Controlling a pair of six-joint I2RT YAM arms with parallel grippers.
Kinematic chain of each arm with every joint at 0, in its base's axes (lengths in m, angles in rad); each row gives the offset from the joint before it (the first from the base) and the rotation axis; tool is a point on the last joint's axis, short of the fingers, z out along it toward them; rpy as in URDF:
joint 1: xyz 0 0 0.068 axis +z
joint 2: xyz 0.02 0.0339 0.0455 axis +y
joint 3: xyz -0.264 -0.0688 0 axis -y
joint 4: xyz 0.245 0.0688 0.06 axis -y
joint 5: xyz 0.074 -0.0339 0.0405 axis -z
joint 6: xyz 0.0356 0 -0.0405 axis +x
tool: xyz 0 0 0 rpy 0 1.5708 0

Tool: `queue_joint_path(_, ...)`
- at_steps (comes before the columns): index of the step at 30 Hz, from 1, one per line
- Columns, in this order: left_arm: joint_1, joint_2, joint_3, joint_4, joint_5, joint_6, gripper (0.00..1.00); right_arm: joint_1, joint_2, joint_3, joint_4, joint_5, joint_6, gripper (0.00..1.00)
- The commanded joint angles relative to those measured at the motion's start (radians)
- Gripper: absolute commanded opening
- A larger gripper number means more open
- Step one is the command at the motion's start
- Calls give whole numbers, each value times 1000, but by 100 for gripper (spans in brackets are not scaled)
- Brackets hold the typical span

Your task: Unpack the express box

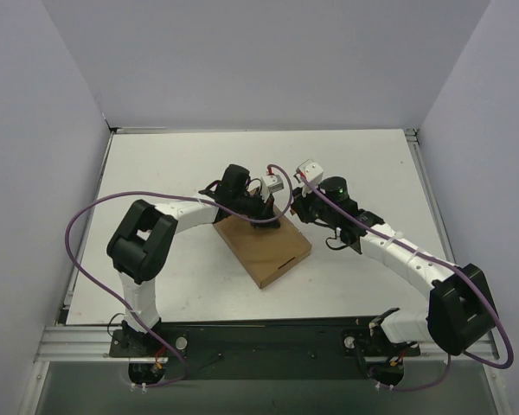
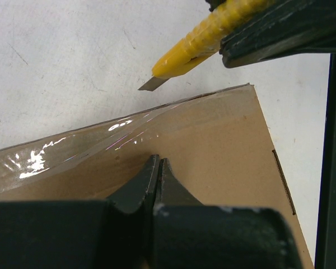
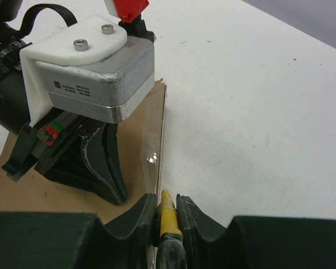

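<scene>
On the white table [image 1: 156,173] the express box [image 1: 261,246] lies flat and closed near the middle, turned at a slant between your 2 arms. Your left gripper [image 2: 158,162] has its fingers pressed together, with the tips down on the lid. That is a thin hold, so a sideways pull from the cut could make the box swivel or slide. Your right gripper [image 3: 167,196] pinches the yellow utility knife [image 2: 196,47], whose slim handle may twist in the pinch once the blade drags. The clear tape [image 2: 73,151] runs along the far lid edge. The bared blade [image 2: 153,84] sits just beside that edge near the corner, apart from the tape. Come in too low and you score the table; go too deep and you may slice whatever is inside; drift inward and you run towards your own left fingers. The top view gives you the box's angle and both arms, but hides the knife. Only the left wrist view shows the blade out and the gap to the tape. Only the right wrist view shows the pinch on the handle and the left wrist's camera housing close ahead.
</scene>
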Motion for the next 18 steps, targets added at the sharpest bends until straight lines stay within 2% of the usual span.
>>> queue_joint_path(1,2,30,0,-53,-15,9,0,5,5,0,20,-19,-20,0)
queue_joint_path(18,3,35,3,-61,-15,13,0,46,8,-31,4,34,-3,0)
